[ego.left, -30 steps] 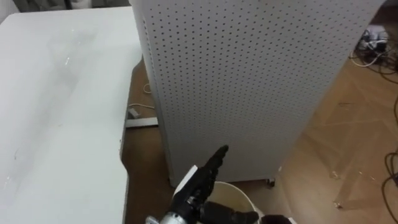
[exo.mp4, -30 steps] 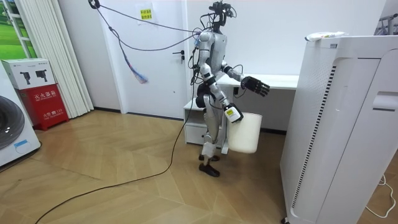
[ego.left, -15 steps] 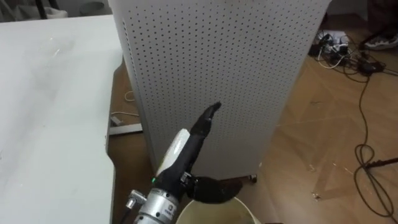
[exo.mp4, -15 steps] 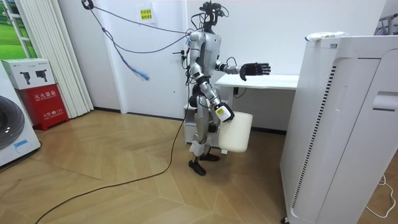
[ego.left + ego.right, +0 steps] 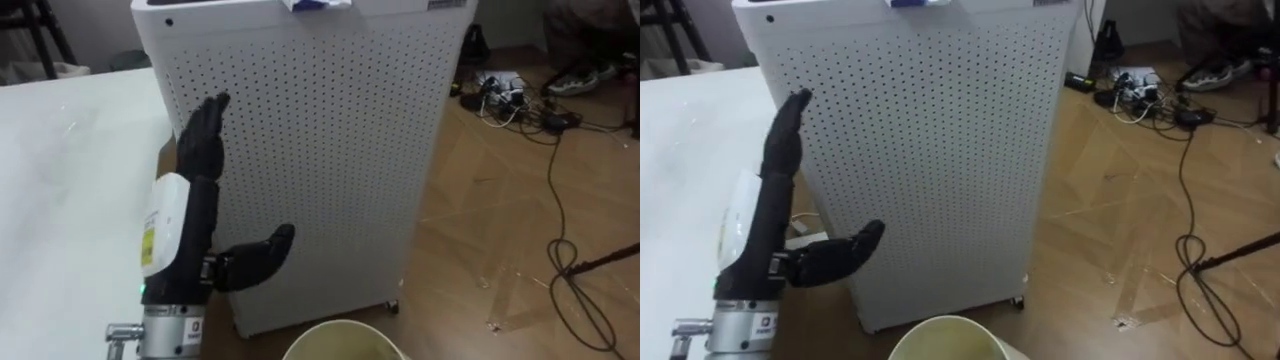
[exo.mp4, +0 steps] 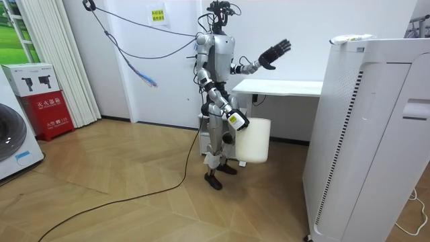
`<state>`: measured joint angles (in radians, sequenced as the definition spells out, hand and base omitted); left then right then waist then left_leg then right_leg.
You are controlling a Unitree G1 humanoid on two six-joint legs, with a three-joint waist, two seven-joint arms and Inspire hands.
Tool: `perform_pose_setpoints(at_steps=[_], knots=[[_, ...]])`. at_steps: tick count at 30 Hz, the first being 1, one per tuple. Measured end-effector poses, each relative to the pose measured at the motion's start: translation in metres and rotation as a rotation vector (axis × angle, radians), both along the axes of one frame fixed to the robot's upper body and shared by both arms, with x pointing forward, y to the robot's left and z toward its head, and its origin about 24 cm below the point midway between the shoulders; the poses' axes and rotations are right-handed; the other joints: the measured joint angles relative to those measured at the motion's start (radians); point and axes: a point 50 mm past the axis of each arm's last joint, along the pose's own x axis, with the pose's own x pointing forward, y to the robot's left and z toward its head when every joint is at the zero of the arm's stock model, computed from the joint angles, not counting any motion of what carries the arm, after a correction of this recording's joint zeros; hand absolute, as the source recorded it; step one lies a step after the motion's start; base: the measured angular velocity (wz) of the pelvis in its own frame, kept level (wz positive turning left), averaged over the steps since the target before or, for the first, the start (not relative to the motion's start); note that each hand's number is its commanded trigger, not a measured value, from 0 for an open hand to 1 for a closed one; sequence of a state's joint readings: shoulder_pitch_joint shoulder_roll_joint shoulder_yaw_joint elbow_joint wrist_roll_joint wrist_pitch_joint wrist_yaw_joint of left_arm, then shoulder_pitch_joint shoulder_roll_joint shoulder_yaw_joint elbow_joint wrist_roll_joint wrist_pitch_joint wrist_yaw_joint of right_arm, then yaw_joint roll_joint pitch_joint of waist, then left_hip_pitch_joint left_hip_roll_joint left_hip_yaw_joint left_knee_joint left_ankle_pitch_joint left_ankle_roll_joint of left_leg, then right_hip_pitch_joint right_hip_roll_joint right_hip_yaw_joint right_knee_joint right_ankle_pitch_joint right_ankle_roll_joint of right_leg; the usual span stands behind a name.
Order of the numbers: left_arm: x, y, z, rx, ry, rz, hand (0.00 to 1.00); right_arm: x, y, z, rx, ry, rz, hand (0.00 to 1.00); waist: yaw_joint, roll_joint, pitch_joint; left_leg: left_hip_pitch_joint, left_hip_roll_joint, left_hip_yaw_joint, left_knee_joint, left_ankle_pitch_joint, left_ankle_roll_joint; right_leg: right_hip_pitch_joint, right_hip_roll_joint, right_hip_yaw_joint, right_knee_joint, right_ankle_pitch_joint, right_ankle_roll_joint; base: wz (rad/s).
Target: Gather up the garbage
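A crumpled white and blue piece of garbage (image 5: 315, 5) lies on top of the tall white perforated unit (image 5: 330, 150), near its front edge; the room view shows that garbage (image 6: 351, 39) well above the table top. My left hand (image 5: 205, 140) is raised in front of the unit's left part, fingers straight and open, holding nothing. In the room view I stand at the left end of the white table (image 6: 282, 87), with the unit farther right. My right hand (image 6: 232, 124) holds a white bin (image 6: 254, 141) by its rim, off the floor. The bin's rim (image 5: 345, 335) shows at the bottom.
The white table (image 5: 60, 200) runs along my left, close to the unit. Cables and plugs (image 5: 520, 95) lie on the wooden floor to the right. A red box (image 6: 47, 111) and a washing machine (image 6: 13, 138) stand at the room view's left.
My left arm has swung up from pointing level at the unit to slanting upward, hand still open. The eye view has tilted up, and the unit's top with the garbage has come into view.
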<state>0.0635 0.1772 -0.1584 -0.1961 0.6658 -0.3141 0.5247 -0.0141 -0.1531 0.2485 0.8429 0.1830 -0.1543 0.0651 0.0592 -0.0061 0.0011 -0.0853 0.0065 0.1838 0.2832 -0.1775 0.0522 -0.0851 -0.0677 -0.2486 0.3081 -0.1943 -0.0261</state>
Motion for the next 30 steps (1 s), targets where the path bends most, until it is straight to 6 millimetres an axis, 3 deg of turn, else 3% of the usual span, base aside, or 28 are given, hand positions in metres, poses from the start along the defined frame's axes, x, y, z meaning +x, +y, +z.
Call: perform_pose_setpoints(at_steps=[5, 13, 21, 23, 30], knots=[[-0.008, -0.004, 0.020, 0.036, -0.194, 0.020, 0.00, -0.006, -0.002, -0.002, -0.016, 0.007, -0.018, 1.00, 0.001, 0.001, 0.0011, 0.026, -0.003, -0.010, -0.026, 0.004, -0.006, 0.021, 0.003, -0.002, -0.015, -0.004, -0.004, 0.01], [-0.007, 0.001, 0.037, 0.104, -0.333, 0.063, 0.00, -0.010, 0.002, 0.002, 0.004, -0.015, -0.009, 1.00, -0.002, -0.002, 0.0064, 0.041, -0.005, -0.032, -0.044, 0.004, -0.008, 0.051, 0.012, -0.001, -0.053, -0.002, -0.001, 0.01], [-0.007, -0.001, 0.035, 0.101, -0.334, 0.057, 0.00, -0.009, 0.002, 0.002, 0.009, -0.013, 0.010, 1.00, 0.000, 0.004, 0.0160, 0.042, 0.001, -0.036, -0.040, -0.006, -0.018, 0.049, 0.018, 0.002, -0.051, -0.004, -0.004, -0.03], [-0.008, -0.004, 0.029, 0.138, -0.312, 0.052, 0.00, -0.010, 0.002, 0.002, 0.003, -0.011, 0.024, 1.00, 0.000, 0.009, 0.0220, 0.034, 0.008, -0.035, -0.017, -0.019, -0.020, 0.048, 0.022, 0.003, -0.047, -0.005, -0.007, -0.05], [-0.005, -0.004, 0.012, 0.167, -0.212, 0.045, 0.00, -0.012, 0.001, 0.001, -0.016, -0.001, 0.064, 1.00, -0.010, 0.012, 0.0236, -0.001, 0.020, -0.033, 0.040, -0.040, -0.027, 0.008, 0.025, 0.017, 0.004, -0.025, -0.019, -0.08]])
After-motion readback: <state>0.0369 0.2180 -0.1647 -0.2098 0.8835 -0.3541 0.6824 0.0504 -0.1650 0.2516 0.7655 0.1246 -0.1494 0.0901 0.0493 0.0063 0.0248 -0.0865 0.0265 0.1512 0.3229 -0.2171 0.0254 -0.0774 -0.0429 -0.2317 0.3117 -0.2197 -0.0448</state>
